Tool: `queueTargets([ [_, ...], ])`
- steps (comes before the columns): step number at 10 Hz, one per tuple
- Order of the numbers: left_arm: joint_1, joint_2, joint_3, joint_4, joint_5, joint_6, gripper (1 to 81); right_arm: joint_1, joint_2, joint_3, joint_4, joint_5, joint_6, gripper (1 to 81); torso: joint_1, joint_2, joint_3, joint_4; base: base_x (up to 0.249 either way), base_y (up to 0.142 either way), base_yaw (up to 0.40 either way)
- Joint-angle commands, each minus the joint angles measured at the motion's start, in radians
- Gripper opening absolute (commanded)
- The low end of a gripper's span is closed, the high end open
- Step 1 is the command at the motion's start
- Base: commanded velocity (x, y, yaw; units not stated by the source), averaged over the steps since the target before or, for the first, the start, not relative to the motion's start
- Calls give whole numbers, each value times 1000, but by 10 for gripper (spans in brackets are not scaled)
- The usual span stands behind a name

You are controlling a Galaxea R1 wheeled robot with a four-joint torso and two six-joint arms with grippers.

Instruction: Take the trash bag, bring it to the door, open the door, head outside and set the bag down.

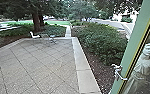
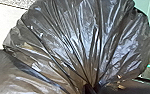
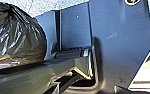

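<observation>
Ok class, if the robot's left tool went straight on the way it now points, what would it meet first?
Probably the dark trash bag, which spreads across the left wrist view; whether they already touch is unclear.

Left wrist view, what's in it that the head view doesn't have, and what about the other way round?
Left wrist view: the dark trash bag, close up, its plastic gathered into folds.
Head view: a white chair, a thick tree trunk, a leafy hedge and a metal door handle.
Both: light-coloured ground and green framing, which looks like the door's in each.
</observation>
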Motion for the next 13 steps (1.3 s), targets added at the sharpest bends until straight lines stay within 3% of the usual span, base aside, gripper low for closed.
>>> queueTargets([
  [1, -45, -12, 7, -6, 75, -1, 10, 50, 7, 21, -4, -40, -10, 811, 0, 0, 0, 0, 114, 75, 0],
  [4, -45, -12, 7, -6, 75, -1, 10, 50, 7, 21, -4, -40, -10, 811, 0, 0, 0, 0, 110, 70, 0],
  [13, -45, -12, 7, -6, 75, -1, 10, 50, 6, 21, -4, -40, -10, 811, -2, -1, 0, 0, 86, 0, 0],
])
